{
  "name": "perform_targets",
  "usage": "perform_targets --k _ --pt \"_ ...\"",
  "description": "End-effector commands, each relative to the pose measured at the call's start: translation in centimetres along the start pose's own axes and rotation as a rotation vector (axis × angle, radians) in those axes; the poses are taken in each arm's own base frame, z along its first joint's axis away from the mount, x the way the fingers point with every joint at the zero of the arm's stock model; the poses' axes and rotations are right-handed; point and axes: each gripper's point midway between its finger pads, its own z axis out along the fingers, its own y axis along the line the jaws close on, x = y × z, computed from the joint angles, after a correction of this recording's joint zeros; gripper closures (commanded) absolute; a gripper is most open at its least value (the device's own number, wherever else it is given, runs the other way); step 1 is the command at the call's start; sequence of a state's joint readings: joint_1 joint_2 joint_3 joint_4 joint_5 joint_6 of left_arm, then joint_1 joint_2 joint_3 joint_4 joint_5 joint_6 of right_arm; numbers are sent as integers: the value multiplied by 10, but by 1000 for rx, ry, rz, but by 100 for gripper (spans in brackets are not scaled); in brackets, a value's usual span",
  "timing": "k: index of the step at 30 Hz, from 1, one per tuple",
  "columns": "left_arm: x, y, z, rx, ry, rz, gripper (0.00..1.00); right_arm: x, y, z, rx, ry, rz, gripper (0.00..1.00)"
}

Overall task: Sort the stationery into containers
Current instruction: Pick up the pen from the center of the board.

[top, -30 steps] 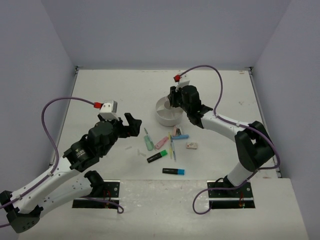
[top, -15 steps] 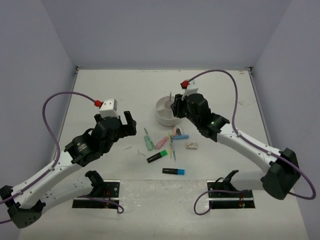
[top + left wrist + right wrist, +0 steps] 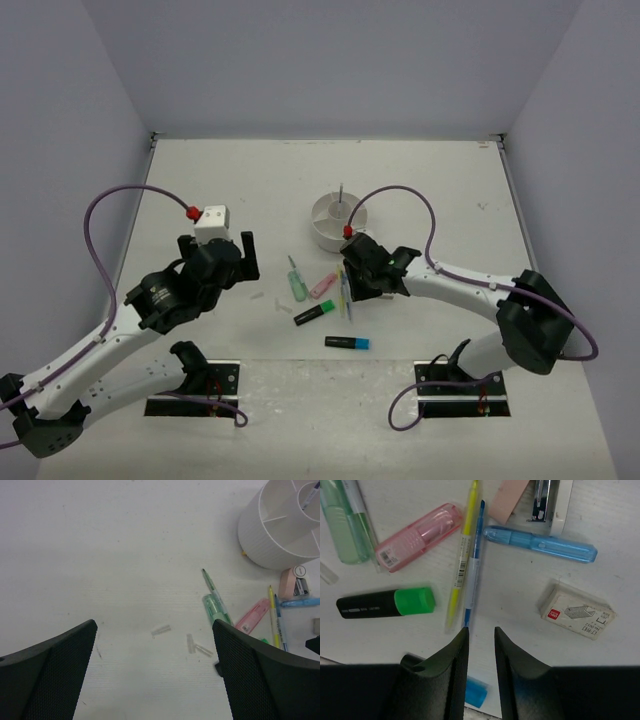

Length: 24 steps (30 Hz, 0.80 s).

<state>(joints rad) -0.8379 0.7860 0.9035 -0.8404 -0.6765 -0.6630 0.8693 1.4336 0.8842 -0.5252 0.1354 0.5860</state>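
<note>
The right gripper [image 3: 481, 631] is hovering low over the loose stationery [image 3: 322, 287], which is lying between the middle of the table [image 3: 200, 180] and its near edge; its jaws are standing only narrowly parted, with bare table showing through the gap and nothing pinched; that narrow set is probably meant for a thin target, since the end of the blue pen [image 3: 474, 565] is lying just beyond the gap. The yellow pen [image 3: 462, 555] is lying right alongside it, so a careless closing risks taking both. The green highlighter [image 3: 385, 602] and pink marker [image 3: 417, 536] are lying to one side, clear of the jaws.

The white organiser [image 3: 335, 222] is standing just beyond the pile, toward the far edge, close enough to keep each carry short; one thin pen [image 3: 341, 190] is standing upright in it, though I cannot tell in which compartment.

The left gripper [image 3: 154, 625] is hanging above the table on the left side of the pile, jaws spread wide and empty, facing the mint marker [image 3: 216, 609] and some clear caps [image 3: 197, 645]; it is likely waiting clear of the right arm's reach.
</note>
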Motion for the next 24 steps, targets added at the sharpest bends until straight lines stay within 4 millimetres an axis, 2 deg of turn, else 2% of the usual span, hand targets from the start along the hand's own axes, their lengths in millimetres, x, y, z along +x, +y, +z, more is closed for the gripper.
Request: perform_targets --k 1,7,16,24 --pt "-1 3 0 3 -23 5 0 2 11 8 -11 59 15 72" --pt "5 -4 5 21 0 25 0 2 17 29 5 104 -1 72" --pt "6 -6 6 30 8 35 0 -5 20 36 27 101 -10 73" --pt "4 -6 3 39 -6 23 0 2 12 54 87 136 -14 77"
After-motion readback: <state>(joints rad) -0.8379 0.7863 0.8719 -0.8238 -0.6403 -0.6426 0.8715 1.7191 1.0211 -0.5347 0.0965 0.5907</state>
